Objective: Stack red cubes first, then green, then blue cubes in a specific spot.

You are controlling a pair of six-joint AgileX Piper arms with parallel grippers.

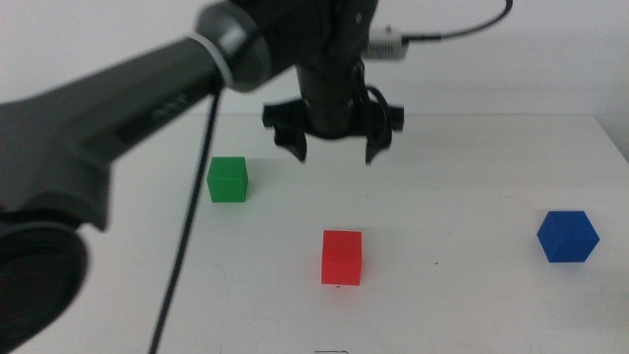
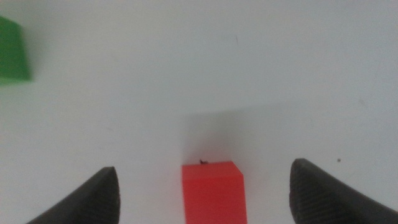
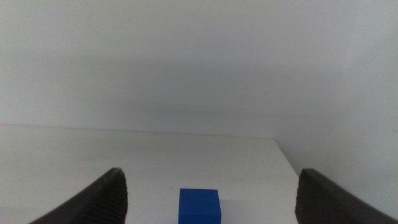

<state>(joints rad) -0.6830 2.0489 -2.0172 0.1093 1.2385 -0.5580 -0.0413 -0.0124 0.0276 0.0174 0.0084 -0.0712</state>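
red cube (image 2: 212, 191) cut off below

This looks like a robotics lab or test bench, not a home. A bare white table (image 1: 472, 187) fills most of the frame, backed by a plain white wall (image 1: 550, 59) along the top. A dark robot arm (image 1: 118, 118) enters from the left, a cable (image 1: 187, 246) trailing down. Three plain coloured cubes are the only props.
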